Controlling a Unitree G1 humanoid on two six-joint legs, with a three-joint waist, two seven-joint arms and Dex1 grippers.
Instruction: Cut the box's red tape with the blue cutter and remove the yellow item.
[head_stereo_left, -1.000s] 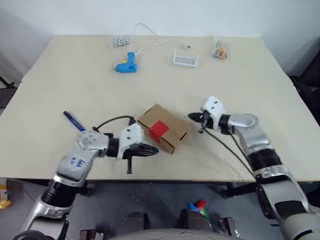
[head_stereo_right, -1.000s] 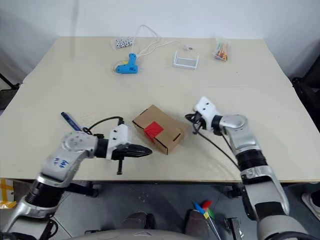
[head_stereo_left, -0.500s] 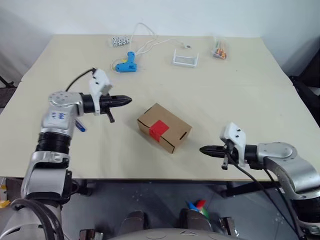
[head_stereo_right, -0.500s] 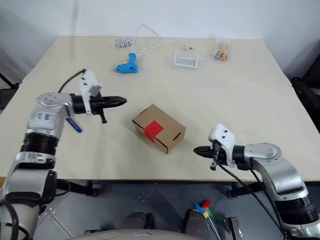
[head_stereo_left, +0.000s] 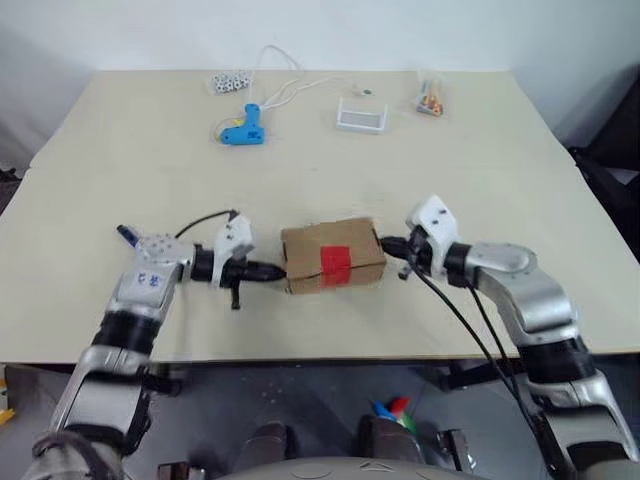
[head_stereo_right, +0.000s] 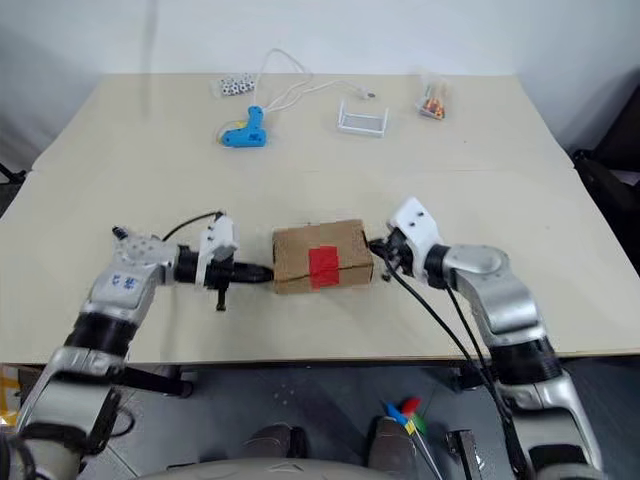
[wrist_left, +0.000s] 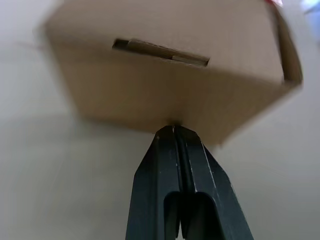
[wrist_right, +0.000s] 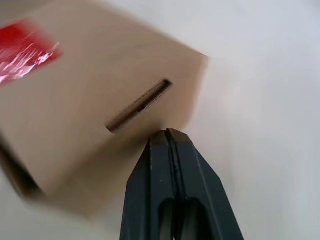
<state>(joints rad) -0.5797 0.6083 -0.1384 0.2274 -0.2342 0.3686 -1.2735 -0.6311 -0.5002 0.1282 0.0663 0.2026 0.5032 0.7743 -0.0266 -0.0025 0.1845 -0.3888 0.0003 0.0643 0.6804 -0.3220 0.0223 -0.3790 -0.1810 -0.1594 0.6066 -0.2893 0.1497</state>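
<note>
The brown cardboard box (head_stereo_left: 333, 256) lies square across the table's front middle, with the red tape (head_stereo_left: 335, 262) on its top and front face. My left gripper (head_stereo_left: 275, 270) is shut, its tip pressed against the box's left end (wrist_left: 165, 65). From the other side my right gripper (head_stereo_left: 385, 246) is shut too, its tip against the right end, just below a slot (wrist_right: 137, 105). A short piece of the blue cutter (head_stereo_left: 124, 234) pokes out from behind my left arm. The yellow item is hidden.
At the back of the table lie a light-blue glue gun (head_stereo_left: 240, 130) with a white cord, a white tray (head_stereo_left: 361, 116), a small bag (head_stereo_left: 432, 97) and some beads (head_stereo_left: 228, 82). The table edge runs beneath both arms.
Both shut grippers swung apart and came back in against the box's two ends. The box has turned from a diagonal to lie square.
</note>
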